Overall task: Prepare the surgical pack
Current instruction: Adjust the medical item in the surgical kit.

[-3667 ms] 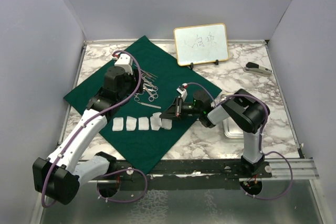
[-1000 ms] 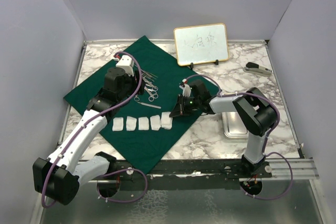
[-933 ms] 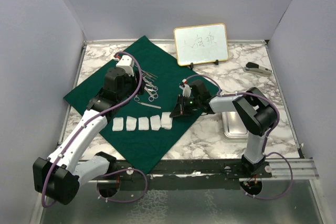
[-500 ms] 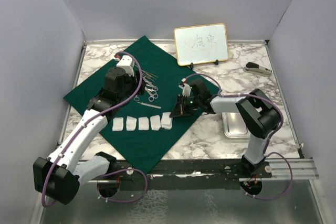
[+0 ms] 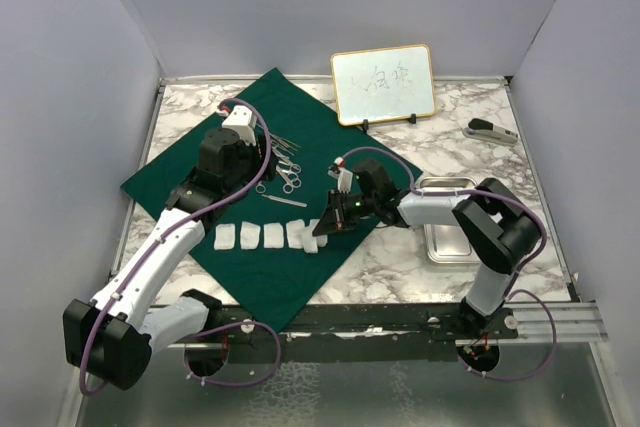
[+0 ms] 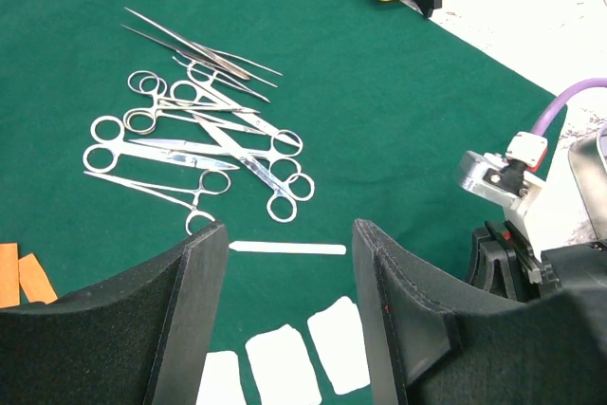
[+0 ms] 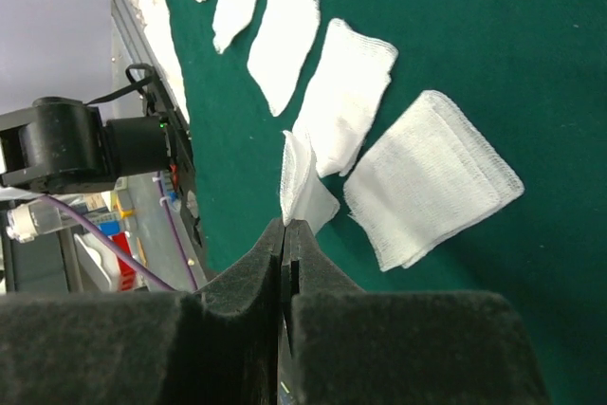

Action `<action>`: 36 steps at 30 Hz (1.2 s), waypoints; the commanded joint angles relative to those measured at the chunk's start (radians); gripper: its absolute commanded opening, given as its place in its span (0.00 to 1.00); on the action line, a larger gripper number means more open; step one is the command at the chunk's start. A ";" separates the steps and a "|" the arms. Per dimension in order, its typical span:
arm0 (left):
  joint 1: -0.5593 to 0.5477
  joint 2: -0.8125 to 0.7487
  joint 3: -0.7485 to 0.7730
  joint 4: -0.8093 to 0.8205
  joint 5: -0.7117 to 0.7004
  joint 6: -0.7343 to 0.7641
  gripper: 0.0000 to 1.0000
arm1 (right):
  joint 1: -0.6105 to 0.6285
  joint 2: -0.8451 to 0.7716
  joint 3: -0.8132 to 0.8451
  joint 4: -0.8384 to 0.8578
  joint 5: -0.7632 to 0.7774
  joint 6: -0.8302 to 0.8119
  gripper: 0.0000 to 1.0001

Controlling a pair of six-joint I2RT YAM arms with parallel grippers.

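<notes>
The dark green cloth (image 5: 200,182) lies on the left half of the marble table. Silver scissor-like instruments (image 5: 282,169) lie in a pile on it and also show in the left wrist view (image 6: 204,139). A row of several white gauze squares (image 5: 260,235) lies along the cloth's near side. My right gripper (image 5: 322,230) is shut on the corner of one gauze square (image 7: 305,187), low over the cloth at the row's right end (image 7: 286,225). My left gripper (image 5: 228,152) hangs open and empty above the cloth (image 6: 289,230). The steel tray (image 5: 448,242) sits on the marble, right of the cloth.
A gold-framed whiteboard (image 5: 383,84) stands at the back. A small grey stapler-like object (image 5: 490,130) lies at the far right. A thin flat silver strip (image 6: 287,248) lies between the instruments and the gauze. The grey walls close in on the table.
My right gripper has moved slightly toward the near side, with a gauze square pinched in it. The left arm has not moved.
</notes>
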 commanded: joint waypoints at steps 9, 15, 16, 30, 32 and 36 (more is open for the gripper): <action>0.006 -0.003 -0.012 0.025 0.019 -0.001 0.58 | -0.030 0.059 -0.004 0.122 0.076 0.019 0.01; 0.006 -0.002 -0.012 0.025 0.020 -0.001 0.58 | -0.044 0.063 -0.017 0.146 0.115 0.031 0.01; 0.005 -0.003 -0.012 0.025 0.020 -0.002 0.58 | -0.047 0.062 -0.021 0.148 0.119 0.034 0.01; 0.006 -0.004 -0.012 0.024 0.022 -0.002 0.58 | -0.055 0.052 -0.047 0.124 0.152 0.045 0.01; 0.006 -0.004 -0.012 0.024 0.023 -0.002 0.58 | -0.055 0.040 -0.053 0.116 0.157 0.041 0.01; 0.006 -0.002 -0.012 0.024 0.022 -0.001 0.58 | -0.058 0.030 -0.063 0.099 0.169 0.036 0.01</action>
